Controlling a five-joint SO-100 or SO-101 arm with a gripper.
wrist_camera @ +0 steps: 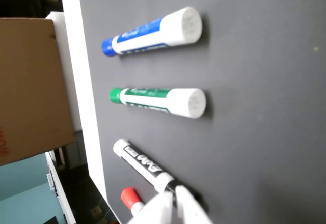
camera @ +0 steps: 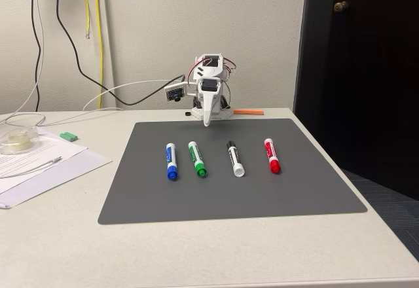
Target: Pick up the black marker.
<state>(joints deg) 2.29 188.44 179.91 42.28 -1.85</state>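
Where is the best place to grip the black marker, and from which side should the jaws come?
Grip the black marker at mid-barrel, coming from above with the jaws across its width. It lies flat on the gray mat, and the gaps to the green marker and red marker look wide enough.

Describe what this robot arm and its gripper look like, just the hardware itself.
The arm is small and made of white plastic with black motor blocks. Thin red and white wires loop over its top. The gripper ends in long, tapered white fingers. A small black camera is mounted beside it.
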